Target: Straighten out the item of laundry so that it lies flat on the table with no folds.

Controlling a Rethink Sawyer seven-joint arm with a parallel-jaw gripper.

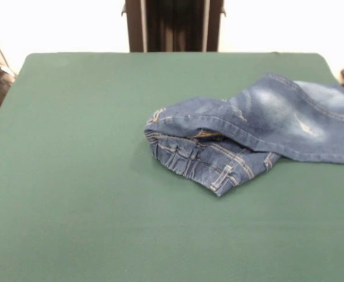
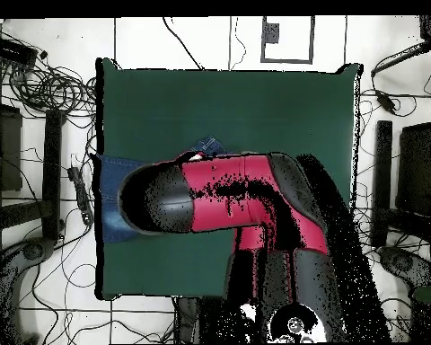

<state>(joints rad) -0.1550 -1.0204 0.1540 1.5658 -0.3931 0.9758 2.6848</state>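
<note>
While the arm (image 2: pixel 228 193) stretches across the middle of the overhead view, its red and black links cover whatever it carries at its end, so the gripper cannot be made out and whether it is apart or together cannot be told. From under the arm's black rounded end the jeans (image 1: pixel 260 132) show as a blue patch at the table's (image 2: pixel 210 99) left edge in that view, with a small bit of denim poking out above the red link. From the front, the jeans lie crumpled on the right half of the table, reaching its right edge. The waistband is folded under and bunched toward the middle, belt loops and tan stitching showing, with a faded leg draped over it.
</note>
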